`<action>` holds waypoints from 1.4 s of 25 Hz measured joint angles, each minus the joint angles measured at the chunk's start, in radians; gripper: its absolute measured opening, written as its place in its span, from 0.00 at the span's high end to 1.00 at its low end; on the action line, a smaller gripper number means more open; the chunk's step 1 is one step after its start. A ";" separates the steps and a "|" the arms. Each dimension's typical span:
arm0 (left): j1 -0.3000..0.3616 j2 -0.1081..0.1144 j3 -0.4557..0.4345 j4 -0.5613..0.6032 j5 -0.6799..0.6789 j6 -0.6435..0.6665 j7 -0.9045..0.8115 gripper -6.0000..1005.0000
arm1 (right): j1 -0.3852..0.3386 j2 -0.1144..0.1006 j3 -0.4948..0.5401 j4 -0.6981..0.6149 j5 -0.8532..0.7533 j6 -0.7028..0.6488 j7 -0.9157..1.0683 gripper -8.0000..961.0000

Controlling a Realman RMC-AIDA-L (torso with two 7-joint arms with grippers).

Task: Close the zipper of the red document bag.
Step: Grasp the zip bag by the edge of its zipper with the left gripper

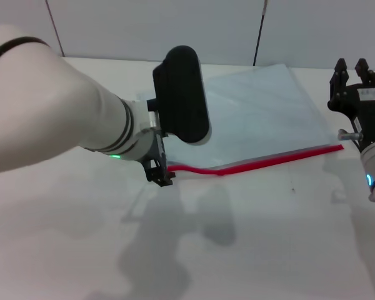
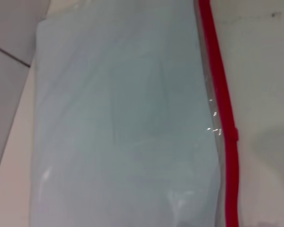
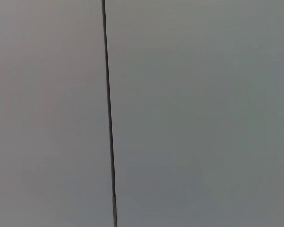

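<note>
The red document bag (image 1: 256, 119) lies flat on the white table, pale blue-grey and translucent, with its zipper (image 1: 269, 160) a red strip along the near long edge. That strip kinks slightly upward near its left end. My left gripper (image 1: 161, 172) sits right at this left end, just above the red strip and mostly hidden behind my own wrist. The left wrist view looks down the bag (image 2: 123, 123) with the zipper (image 2: 225, 109) running along one side. My right gripper (image 1: 356, 78) is held up beside the bag's right end, off the bag, open and holding nothing.
The bag lies on a white table (image 1: 237, 250), with a grey panelled wall (image 1: 175, 25) behind it. The right wrist view shows only that wall (image 3: 180, 113) and one dark seam. My bulky left forearm (image 1: 50, 106) covers the table's left side.
</note>
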 joint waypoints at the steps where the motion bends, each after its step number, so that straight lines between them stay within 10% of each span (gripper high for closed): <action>1: -0.004 0.000 0.006 -0.009 0.000 -0.003 0.000 0.17 | 0.001 0.000 0.000 0.000 0.000 0.000 0.000 0.65; 35: -0.056 -0.002 0.052 -0.287 -0.007 -0.376 -0.010 0.17 | 0.017 0.000 0.000 -0.005 0.000 -0.024 0.000 0.65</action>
